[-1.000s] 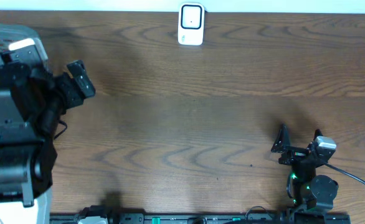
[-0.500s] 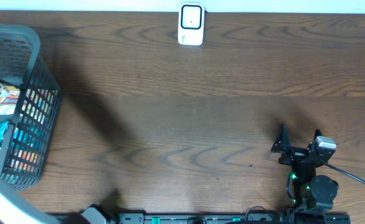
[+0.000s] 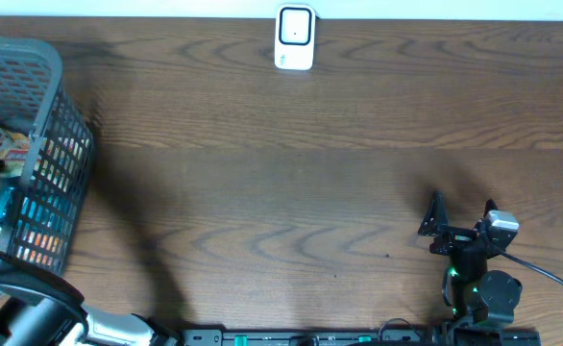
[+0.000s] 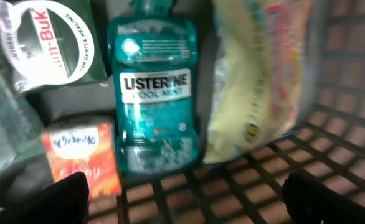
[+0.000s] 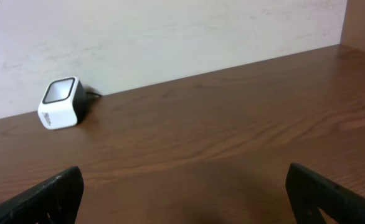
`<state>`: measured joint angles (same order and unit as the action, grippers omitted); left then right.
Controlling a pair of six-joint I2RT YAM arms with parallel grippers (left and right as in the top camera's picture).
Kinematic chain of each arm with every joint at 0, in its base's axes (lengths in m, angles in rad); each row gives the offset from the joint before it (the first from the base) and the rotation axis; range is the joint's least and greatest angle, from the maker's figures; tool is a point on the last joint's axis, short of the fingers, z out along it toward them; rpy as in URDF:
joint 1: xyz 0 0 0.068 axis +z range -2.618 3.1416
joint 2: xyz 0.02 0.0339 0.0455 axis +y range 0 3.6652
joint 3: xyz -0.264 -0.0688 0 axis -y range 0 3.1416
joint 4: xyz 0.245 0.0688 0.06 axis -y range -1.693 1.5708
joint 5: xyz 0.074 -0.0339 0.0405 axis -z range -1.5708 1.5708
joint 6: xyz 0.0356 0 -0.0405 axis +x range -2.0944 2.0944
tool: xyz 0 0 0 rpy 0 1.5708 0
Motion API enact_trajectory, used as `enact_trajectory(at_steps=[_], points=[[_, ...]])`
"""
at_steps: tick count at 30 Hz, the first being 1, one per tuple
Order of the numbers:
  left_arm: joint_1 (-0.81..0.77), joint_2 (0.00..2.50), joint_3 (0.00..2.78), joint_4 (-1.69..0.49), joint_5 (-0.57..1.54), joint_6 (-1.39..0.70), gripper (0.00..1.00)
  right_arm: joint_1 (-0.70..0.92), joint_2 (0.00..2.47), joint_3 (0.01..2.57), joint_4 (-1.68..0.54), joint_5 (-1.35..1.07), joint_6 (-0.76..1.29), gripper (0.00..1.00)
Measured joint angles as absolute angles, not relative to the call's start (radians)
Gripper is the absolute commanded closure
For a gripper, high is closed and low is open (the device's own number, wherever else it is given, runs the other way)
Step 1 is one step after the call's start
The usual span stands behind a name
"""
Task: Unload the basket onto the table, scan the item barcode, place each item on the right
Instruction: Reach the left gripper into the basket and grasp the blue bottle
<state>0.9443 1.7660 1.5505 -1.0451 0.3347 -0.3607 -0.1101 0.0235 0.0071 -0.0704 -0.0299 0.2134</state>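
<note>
It is a mock shop checkout: a white box-shaped barcode scanner [image 3: 294,37] stands at twelve o'clock on a brown wood-grain table [image 3: 291,173], and a grey plastic mesh basket [image 3: 59,173] of packaged goods [image 4: 152,87] sits at nine o'clock.

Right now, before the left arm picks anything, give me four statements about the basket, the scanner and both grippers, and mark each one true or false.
1. The Listerine bottle lies in the basket beside a yellow bag. True.
2. The left gripper is shut on the bottle. False: it is open above the items and holds nothing.
3. The scanner stands on the table, apart from the basket. True.
4. The right gripper holds the scanner. False: it is open and empty, and the scanner is far across the table.
</note>
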Motion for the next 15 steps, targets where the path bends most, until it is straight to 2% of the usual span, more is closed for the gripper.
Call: enact_trajectory(at_steps=[12,15], points=[[0.944,1.779,1.29,-0.784,0.308,-0.342,0.07,-0.11,0.023,0.007,-0.07,-0.03,0.213,0.01],[0.944,1.814,1.288,-0.745,0.308,-0.34,0.16,-0.11,0.023,0.007,-0.07,-0.03,0.213,0.01]])
